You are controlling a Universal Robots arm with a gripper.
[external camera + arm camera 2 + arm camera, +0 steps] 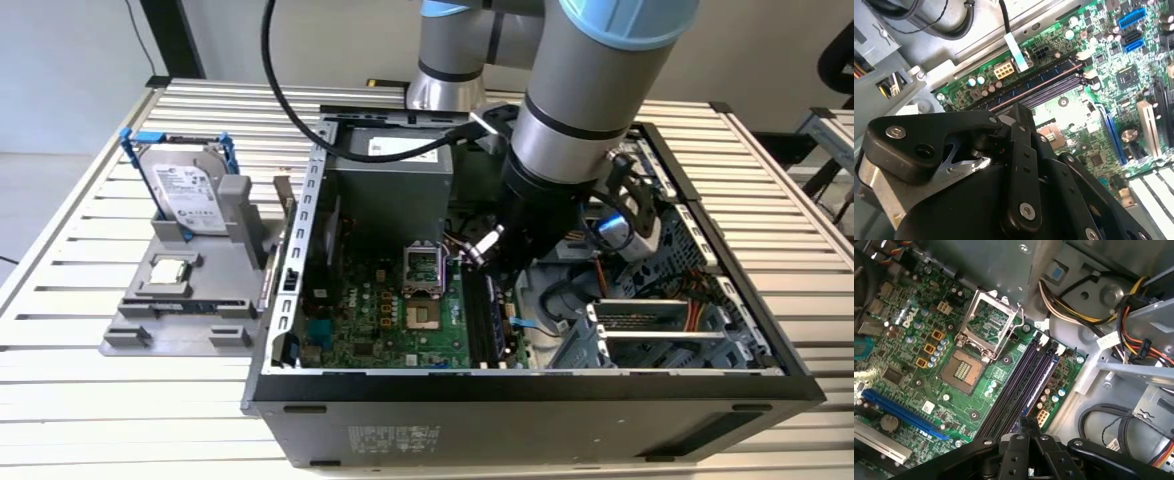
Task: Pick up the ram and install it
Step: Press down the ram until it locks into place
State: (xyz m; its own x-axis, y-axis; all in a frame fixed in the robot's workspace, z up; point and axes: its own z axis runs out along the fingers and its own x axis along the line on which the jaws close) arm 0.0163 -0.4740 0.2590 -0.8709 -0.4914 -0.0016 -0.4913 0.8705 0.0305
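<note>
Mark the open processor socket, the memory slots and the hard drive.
processor socket [965, 371]: first wrist view, on its pin field.
memory slots [1019, 385]: first wrist view, midway along the dark rails.
hard drive [184, 188]: exterior view, on its silver face.

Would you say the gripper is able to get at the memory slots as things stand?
Probably yes. The case lies open and the gripper hangs inside it, close above the memory slots. In the first wrist view the slots lie uncovered, with the cables off to one side.

Even, bright overhead light fills the scene, with pale glare on the slatted worktop [80, 400]. Both wrist views look softer, and the close black gripper [1004, 200] is blurred and shadowed.
</note>
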